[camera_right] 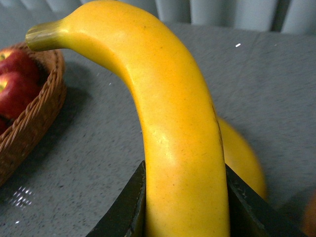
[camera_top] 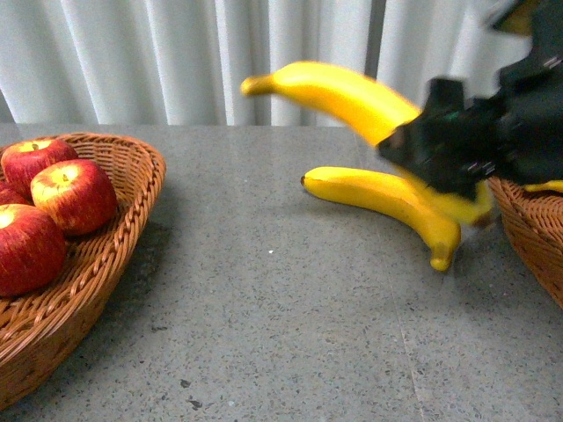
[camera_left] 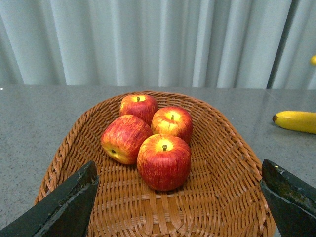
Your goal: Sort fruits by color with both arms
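gripping a banana point(camera_top: 343, 92) in the right claw point(camera_right: 185, 205), left claw point(camera_left: 177, 200) agape

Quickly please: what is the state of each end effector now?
Left end effector: open, holding nothing.
Right end effector: closed on a long curved bright yellow banana.

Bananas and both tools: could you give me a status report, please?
Right tool shut on raised banana. Left tool open, facing apples in basket. Second banana on table.
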